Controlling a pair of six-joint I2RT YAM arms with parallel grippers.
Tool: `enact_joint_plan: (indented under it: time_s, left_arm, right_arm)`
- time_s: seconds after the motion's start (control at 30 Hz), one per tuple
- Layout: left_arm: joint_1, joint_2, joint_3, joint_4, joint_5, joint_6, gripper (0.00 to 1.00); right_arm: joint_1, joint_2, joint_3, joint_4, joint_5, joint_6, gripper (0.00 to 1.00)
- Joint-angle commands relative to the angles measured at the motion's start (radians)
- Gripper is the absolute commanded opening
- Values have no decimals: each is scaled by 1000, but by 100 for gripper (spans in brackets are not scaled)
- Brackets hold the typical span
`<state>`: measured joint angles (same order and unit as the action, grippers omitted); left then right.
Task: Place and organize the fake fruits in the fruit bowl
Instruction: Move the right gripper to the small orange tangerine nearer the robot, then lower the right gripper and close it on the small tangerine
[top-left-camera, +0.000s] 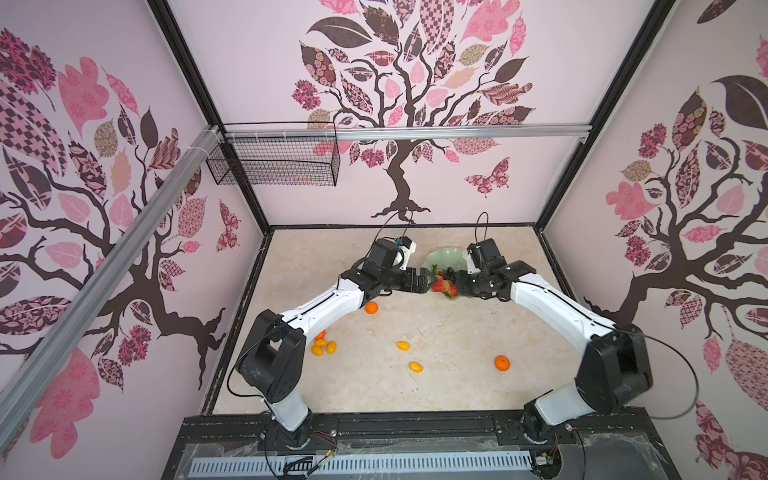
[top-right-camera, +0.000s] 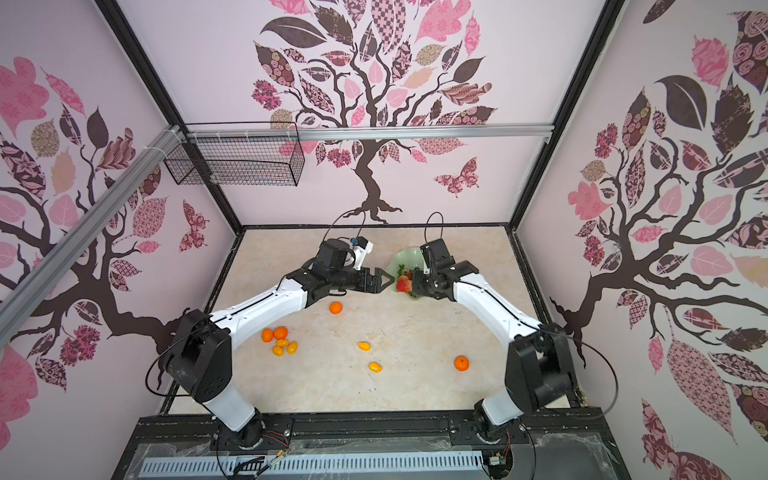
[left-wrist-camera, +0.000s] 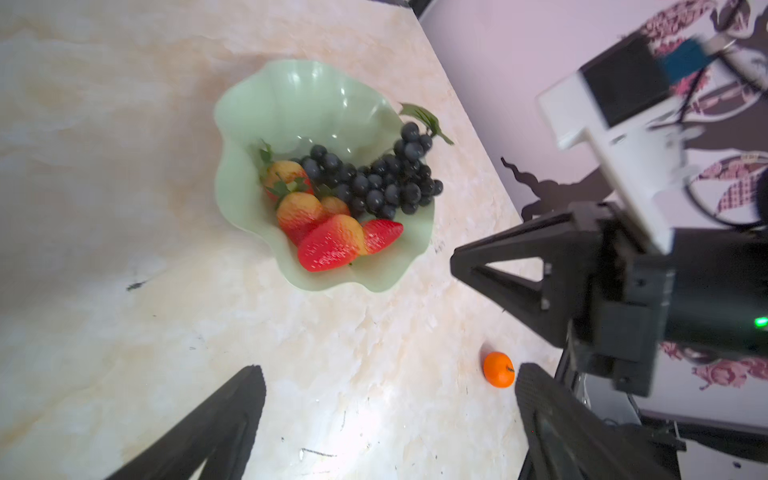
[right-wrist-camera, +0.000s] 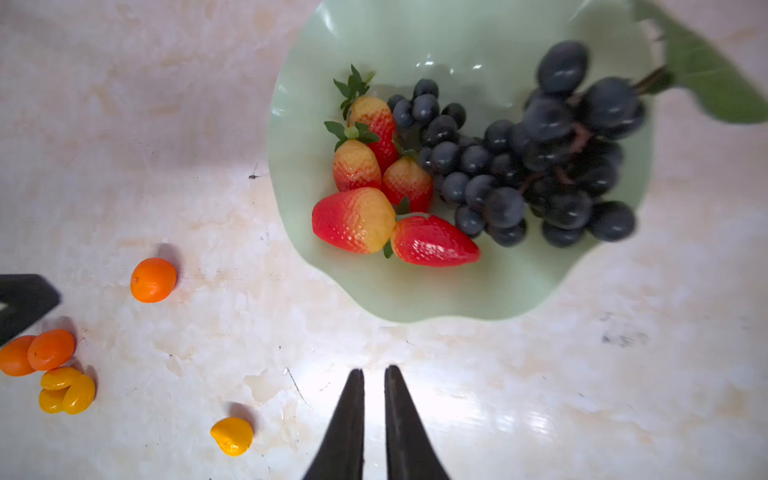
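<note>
Top view first, from the left edge of the marbled beige table (top-right-camera: 415, 395): two round plastic oranges (top-right-camera: 280, 332) and three small yellow oval fruits (top-right-camera: 282, 343) sit packed together, touching. Next along, a lone orange (top-right-camera: 336, 308) lies near the left arm's wrist, and two more yellow ovals (top-right-camera: 364, 345) lie apart mid-table.

The left gripper (left-wrist-camera: 390, 368) hangs spread wide and empty, just off the left-front rim of the shallow mint-green scalloped fruit bowl (left-wrist-camera: 266, 95). That bowl stands near the back edge, right of centre. Inside are five red strawberries (right-wrist-camera: 357, 220) with green caps at the front and a dark grape bunch (right-wrist-camera: 519, 166) against the right rim, its leaf (right-wrist-camera: 706, 75) hanging over. The right gripper (right-wrist-camera: 374, 370) has its fingers barely parted, nothing between them, just off the front rim. Last, one orange (top-right-camera: 461, 363) sits toward the front-right corner.

Both grippers are empty, so I read the step as picking the next fruit. Best play: the wide left jaws drop straight down on the lone orange and close across its middle, because round plastic rolls off a glancing touch. The packed cluster wants its outermost fruit taken first.

Room? The bowl's back-left half is bare, so carry high over the raised wavy rim and set down there, clear of the grapes. Both grippers crowd the bowl's front, so one goes in at a time. Mid-table is open for travel.
</note>
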<state>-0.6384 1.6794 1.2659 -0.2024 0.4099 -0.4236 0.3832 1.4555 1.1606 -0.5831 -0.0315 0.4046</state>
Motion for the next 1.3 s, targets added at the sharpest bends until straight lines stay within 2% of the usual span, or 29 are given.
enact_joint_plan:
  time_s: [0.0,0.13,0.23,0.33,0.47,0.67,0.8,1.27]
  left_arm:
    - [-79,-46,5,-37,-30,103,98]
    - [-176,-52,-22,-35,-60,128,98]
    - [-245,-48,-35,-30,-72,143,98]
    - [-301,-43,-54,-8,-73,147,98]
    - [-338,-33,-80,34,-55,128,98]
    - [-367,4,-89,69,-22,96,98]
    - [-367,31,-75,74,-19,85,98]
    - [-368,48,-63,66,-17,88,98]
  right_arm:
    - [-6,-108,-99,-111,99,44,20]
    - [-6,-263,-235,-178,170,166,33]
    - [-6,-379,-344,-199,166,268,46]
    - [-6,-444,-420,-246,161,345,52]
    - [-6,-493,-486,-275,160,396,62]
    - [-9,-467,-514,-320,208,434,75]
    - [-10,-426,-534,-287,198,431,76]
    - [-16,-331,-576,-212,188,434,65]
